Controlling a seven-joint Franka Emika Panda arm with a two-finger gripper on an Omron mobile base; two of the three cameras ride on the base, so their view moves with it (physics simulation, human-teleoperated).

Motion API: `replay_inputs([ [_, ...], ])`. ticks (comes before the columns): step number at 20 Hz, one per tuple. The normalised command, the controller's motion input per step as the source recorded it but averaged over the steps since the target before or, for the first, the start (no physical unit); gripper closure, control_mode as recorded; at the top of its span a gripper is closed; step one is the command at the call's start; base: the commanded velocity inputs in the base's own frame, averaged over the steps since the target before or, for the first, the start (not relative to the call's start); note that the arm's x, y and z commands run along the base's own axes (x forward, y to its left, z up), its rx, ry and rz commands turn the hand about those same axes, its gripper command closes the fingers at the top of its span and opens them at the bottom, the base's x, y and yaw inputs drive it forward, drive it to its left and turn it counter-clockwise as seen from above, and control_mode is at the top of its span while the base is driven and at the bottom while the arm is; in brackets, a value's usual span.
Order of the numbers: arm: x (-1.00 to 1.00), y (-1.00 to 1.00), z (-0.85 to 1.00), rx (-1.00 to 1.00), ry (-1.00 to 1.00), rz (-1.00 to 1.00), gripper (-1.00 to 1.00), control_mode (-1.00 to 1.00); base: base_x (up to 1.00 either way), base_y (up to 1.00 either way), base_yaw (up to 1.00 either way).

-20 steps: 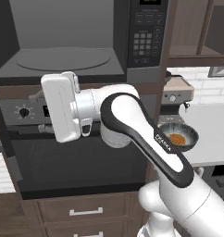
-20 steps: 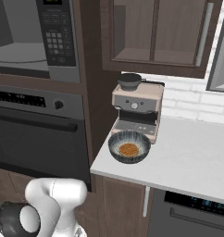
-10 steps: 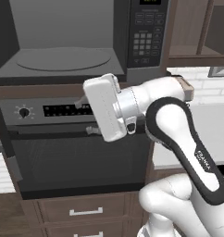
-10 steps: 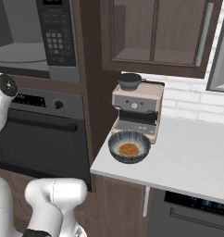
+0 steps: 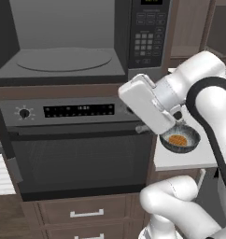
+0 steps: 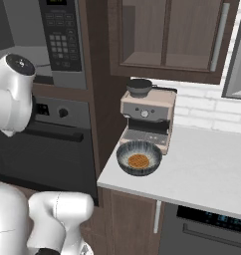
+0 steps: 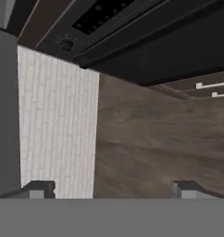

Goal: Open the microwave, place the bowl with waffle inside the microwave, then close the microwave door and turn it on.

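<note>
Big dark oven with knobs and a bar handle (image 5: 77,158) fills the front below the wide grey-and-black built-in microwave (image 5: 87,42), which stands open: grey cavity and round turntable (image 5: 63,59) exposed, black keypad panel (image 5: 149,32) at right. Its dark glass door shows only as a dark edge at far left of the left base view (image 5: 5,32). White stone counter (image 6: 202,174) runs right of the oven, with a beige and steel coffee machine (image 6: 147,117) at the back. Small round striped dark bowl (image 6: 139,158) sits on the counter just in front of that machine, near the counter's oven-side edge; orange-brown gridded waffle (image 6: 138,161) lies inside it. My claw (image 7: 111,187) points down at wood floor and pale tile (oven front across the top of hand view), tips set wide apart, nothing between them. My wrist hangs between oven and bowl.
</note>
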Motion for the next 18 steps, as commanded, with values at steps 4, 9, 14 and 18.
replay_inputs([
  [4, -0.03, -1.00, -0.43, -0.22, -0.07, -0.10, -1.00, -1.00, 0.00, 0.00, 0.00],
  [9, -0.12, -1.00, -0.56, -0.10, -0.13, -0.21, -1.00, -1.00, 0.00, 0.00, 0.00],
  [14, -0.18, -1.00, -0.57, -0.05, -0.21, -0.24, -1.00, -1.00, 0.00, 0.00, 0.00],
  [18, 0.01, -1.00, -0.29, 0.01, -0.10, -0.27, -1.00, -1.00, 0.00, 0.00, 0.00],
])
